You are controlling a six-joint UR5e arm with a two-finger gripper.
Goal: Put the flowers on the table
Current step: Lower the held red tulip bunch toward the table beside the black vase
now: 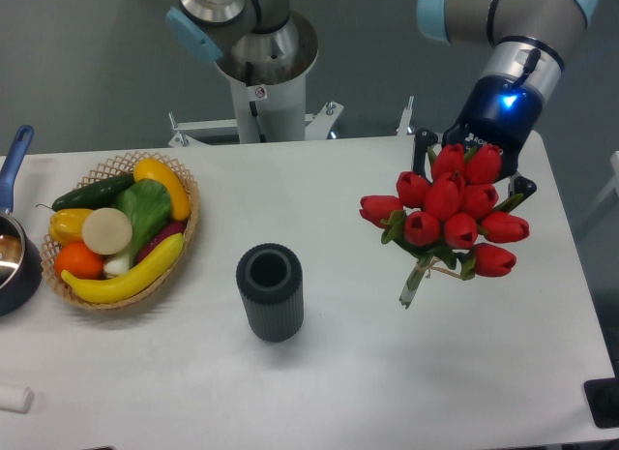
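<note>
Vase stands nearest, well left of our gripper | jaws hidden behind blooms, closure unclear | flowers hang under it, stems angled toward table, apparently for laying down

Bare table lies wide between the vase and the right edge. The basket and pot crowd the left side.

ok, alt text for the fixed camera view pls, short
A robot gripper holds a bunch of red tulips above the right side of a white table, stems pointing down. A dark grey ribbed vase stands empty at centre, and a wicker basket of fruit and vegetables sits at left.
</note>
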